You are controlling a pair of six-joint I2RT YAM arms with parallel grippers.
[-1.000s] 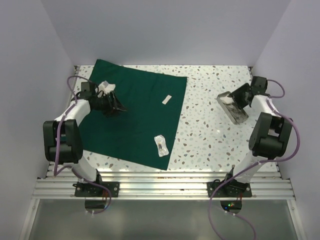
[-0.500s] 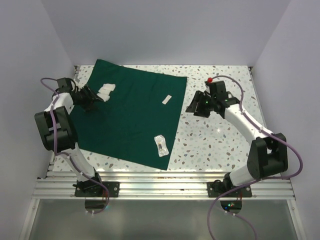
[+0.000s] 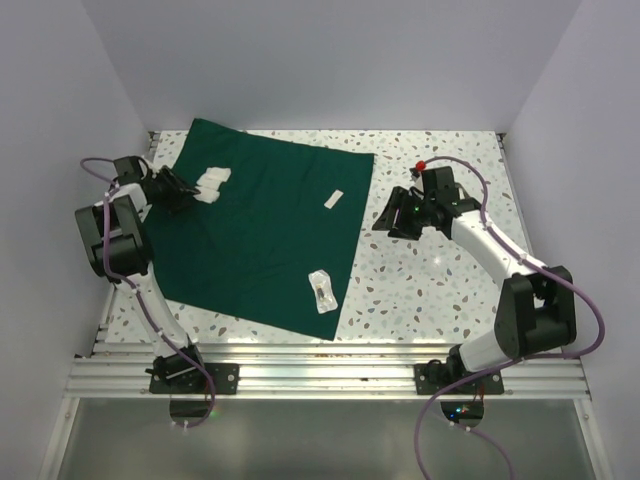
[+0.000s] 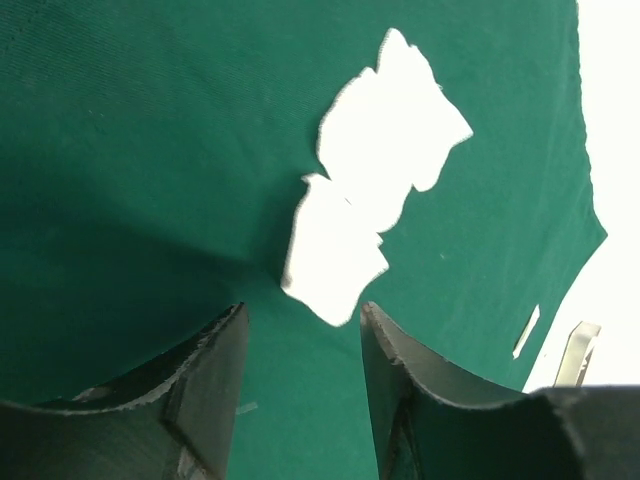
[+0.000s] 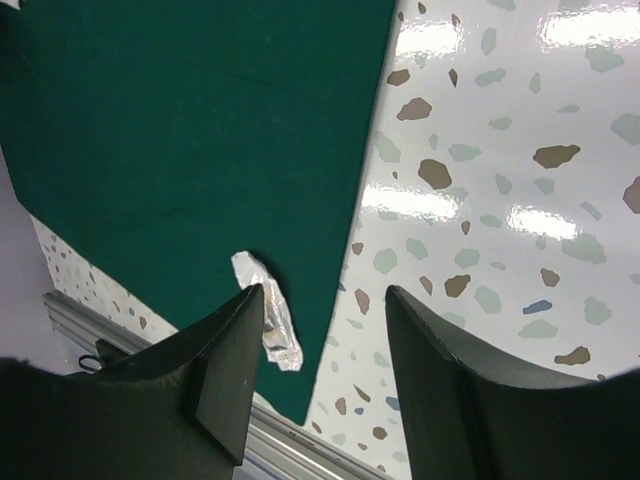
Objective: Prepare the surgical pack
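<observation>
The surgical pack, a large dark green cloth drape (image 3: 265,225), lies flat on the left half of the table. White gauze pads (image 3: 211,183) lie on its far left part, a small white strip (image 3: 334,199) near its far right, and a clear plastic packet (image 3: 322,290) near its front right edge. My left gripper (image 3: 181,190) is open and empty, low over the drape just left of the pads (image 4: 370,215). My right gripper (image 3: 388,218) is open and empty above the bare table just right of the drape's right edge (image 5: 365,215); the packet (image 5: 268,325) shows past its left finger.
The speckled terrazzo table (image 3: 440,270) stretches right of the drape. An aluminium rail (image 3: 330,375) runs along the front edge. White walls close the back and both sides. A metal tray shows in part on the table beyond the drape.
My left gripper has drawn back to the drape's far left, beside the pads. My right arm has swung from the far right to the drape's right edge. The metal tray seen there earlier is now mostly hidden under my right arm in the top view.
</observation>
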